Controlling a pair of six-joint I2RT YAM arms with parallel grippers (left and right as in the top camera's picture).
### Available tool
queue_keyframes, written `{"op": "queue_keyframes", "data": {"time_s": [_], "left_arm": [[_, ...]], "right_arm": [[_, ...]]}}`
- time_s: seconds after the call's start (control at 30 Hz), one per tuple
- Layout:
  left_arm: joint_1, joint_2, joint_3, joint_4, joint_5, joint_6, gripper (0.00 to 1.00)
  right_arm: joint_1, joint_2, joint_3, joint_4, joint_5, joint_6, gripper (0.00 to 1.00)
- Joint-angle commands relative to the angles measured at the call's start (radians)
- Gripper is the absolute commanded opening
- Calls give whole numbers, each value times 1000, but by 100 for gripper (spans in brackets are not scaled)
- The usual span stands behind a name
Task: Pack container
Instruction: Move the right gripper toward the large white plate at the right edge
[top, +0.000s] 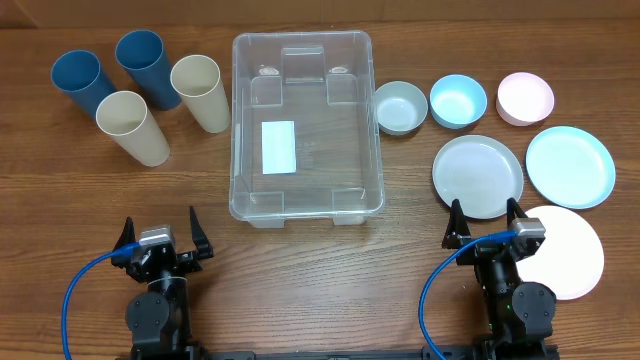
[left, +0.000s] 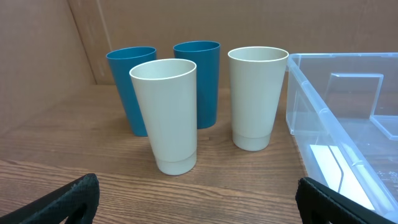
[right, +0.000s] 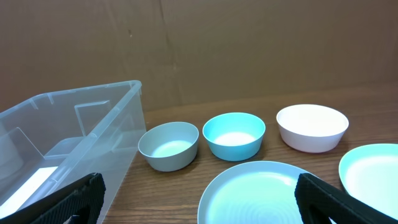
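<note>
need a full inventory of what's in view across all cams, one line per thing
container: 1, clear, table centre, nothing in it
label: 1, white, on the container's bottom
blue cups: 2, blue, far left, upright
cream cups: 2, cream, left of the container, upright
bowls: 3, grey, light blue, pink, in a row right of the container
plates: 3, grey, light blue, white, on the near side of the bowls
table: 1, brown wood
cables: 2, blue, one at each arm
left pincer: 1, black, open, near edge, left
right pincer: 1, black, open, near edge, by the grey and white plates
</note>
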Motion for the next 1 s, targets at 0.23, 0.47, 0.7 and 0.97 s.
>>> {"op": "queue_keyframes", "data": {"time_s": [0.23,0.47,0.7,0.97], "left_arm": [[5,-10,-3,0,16,19,100],[5,-10,-3,0,16,19,100],[5,-10,-3,0,16,19,100],[5,-10,-3,0,16,19,100]], "right_arm": [[-4,-11,-11,8,-5,-4,100],[-4,-11,-11,8,-5,-3,100],[-3,-11,-11,53,-6,26,100],[-3,-5,-6,4,-30,171,100]]}}
